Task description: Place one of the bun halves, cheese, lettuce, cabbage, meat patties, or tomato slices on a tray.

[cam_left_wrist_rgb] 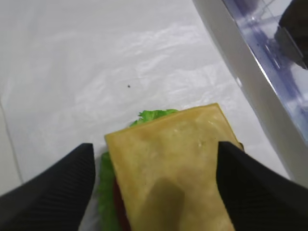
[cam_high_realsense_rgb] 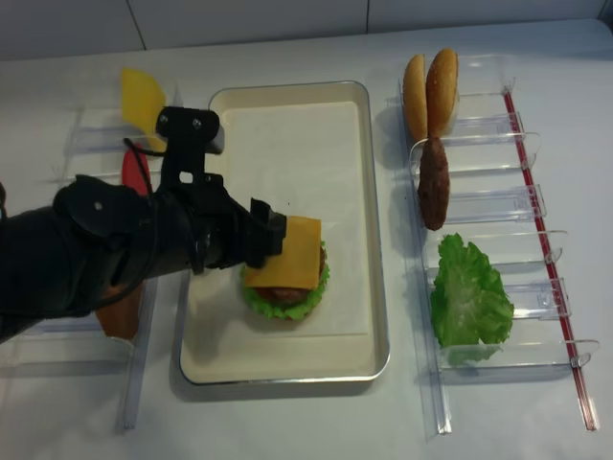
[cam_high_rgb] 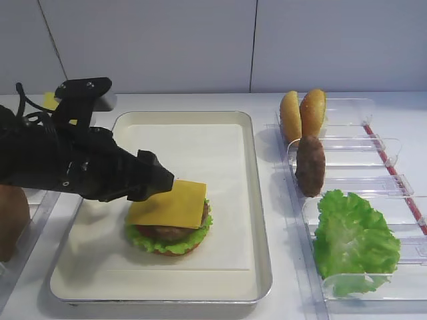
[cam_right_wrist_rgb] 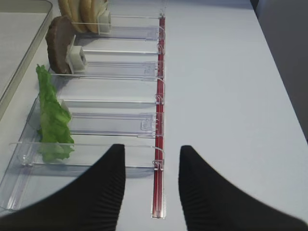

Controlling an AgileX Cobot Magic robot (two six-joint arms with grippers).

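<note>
Resting on top of the stack, the cheese (cam_high_rgb: 169, 204) is seen as a yellow square laid over a meat patty (cam_high_rgb: 167, 233), lettuce (cam_high_rgb: 148, 241) and a bun half (cam_high_rgb: 179, 251), all on the lining of the tray (cam_high_rgb: 257, 200). The left gripper (cam_left_wrist_rgb: 154, 185) is placed low over the slice, and its fingers (cam_left_wrist_rgb: 53, 190) are spread wide on both sides of it; in the left wrist view no pad is seen pressing the cheese, so it is judged to be released. The right gripper (cam_right_wrist_rgb: 151, 185) is held over the table beside the clear racks (cam_right_wrist_rgb: 115, 125), its fingers apart with nothing between them.

A risk is judged for the retreat of the arm. One corner of the cheese is overhanging the stack toward the gripper, so it could be caught by a finger if the arm is pulled back low, and the slice could be dragged off or the stack pushed askew. A straight lift first would be safer
</note>
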